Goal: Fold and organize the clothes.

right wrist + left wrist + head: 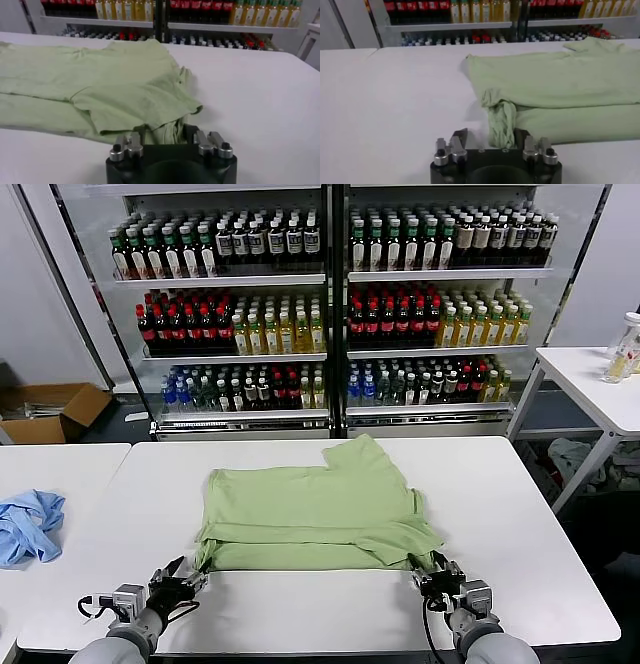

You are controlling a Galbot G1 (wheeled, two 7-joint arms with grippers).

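The light green short-sleeved cotton shirt [318,509] lies spread on the white rectangular desk [520,524], partly folded: its near portion is doubled over so that a layered edge runs along the side nearest the robot. One sleeve points toward the far edge of the desk, in the direction of the glass-fronted drinks cooler [330,304] stocked with rows of bottles.

The left pincer [182,582] sits low at the near left corner of the shirt. In the left wrist view, a bunched, twisted strip of the green fabric [501,122] runs down between the two fingers [460,137], and the left pincer [490,140] is closing on the shirt corner.

The right pincer [436,574] sits low at the near right corner of the shirt. In the right wrist view, folded fabric [167,131] is gathered between the fingers [192,132], and the right pincer [165,134] is likewise closing on the shirt. A sleeve lies flat on top of the lower layer just beyond this pincer.

Both pincers are close to the desk surface, well apart from each other, one at each end of the near folded edge.

A crumpled light blue garment [28,526] lies on an adjacent white desk [70,469] to the robot's left, well apart from the shirt. An open brown cardboard box [50,409] stands on the floor beyond it.
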